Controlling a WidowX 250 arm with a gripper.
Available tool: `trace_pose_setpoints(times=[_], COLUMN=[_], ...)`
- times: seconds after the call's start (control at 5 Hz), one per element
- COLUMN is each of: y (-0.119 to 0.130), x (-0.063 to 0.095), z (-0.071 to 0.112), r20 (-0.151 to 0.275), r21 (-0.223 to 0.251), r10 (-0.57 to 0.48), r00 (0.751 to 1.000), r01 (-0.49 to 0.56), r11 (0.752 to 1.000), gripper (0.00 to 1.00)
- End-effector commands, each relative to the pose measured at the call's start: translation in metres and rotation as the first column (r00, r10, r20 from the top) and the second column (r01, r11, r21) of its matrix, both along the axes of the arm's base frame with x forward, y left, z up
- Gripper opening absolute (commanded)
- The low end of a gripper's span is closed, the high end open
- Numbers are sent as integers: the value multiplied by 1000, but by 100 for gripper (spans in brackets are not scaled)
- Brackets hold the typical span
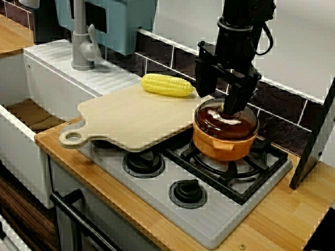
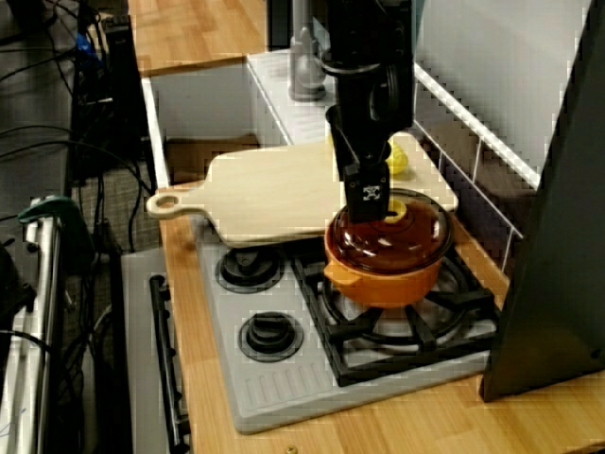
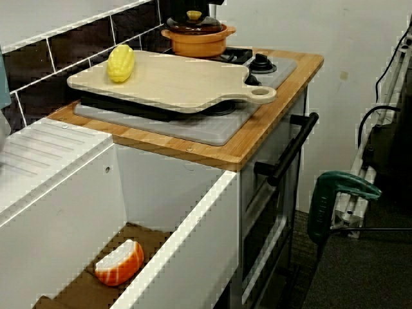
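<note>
An orange pot with a brown glass lid sits on the stove's back right burner. My black gripper hangs just over the lid, its fingers apart and holding nothing. In the view from the side, the gripper is right beside the lid's yellow knob. The view from the sink end shows the knob free, with the gripper cut off by the top edge. A yellow corn cob lies at the far end of a wooden cutting board that touches the pot's left side.
The board covers the left burners of the grey stove. Two black knobs face the front. A grey faucet and a white sink are to the left, with an orange-and-white piece in the basin. A dark panel leans at right.
</note>
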State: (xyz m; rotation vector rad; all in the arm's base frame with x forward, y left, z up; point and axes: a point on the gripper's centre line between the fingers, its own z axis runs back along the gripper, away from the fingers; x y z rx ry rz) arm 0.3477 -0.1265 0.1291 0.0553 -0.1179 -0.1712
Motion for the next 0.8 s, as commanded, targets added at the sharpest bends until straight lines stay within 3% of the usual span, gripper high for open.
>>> trace_pose_setpoints(times=[0.0,0.6], y=[-4,-7], x=[13,22], z=[22,17], r20=[93,95], r21=[-43,-47], r10=[17,21], r00=[996,995], r01=[-13,-16], r11=[999,999], gripper=[100,100])
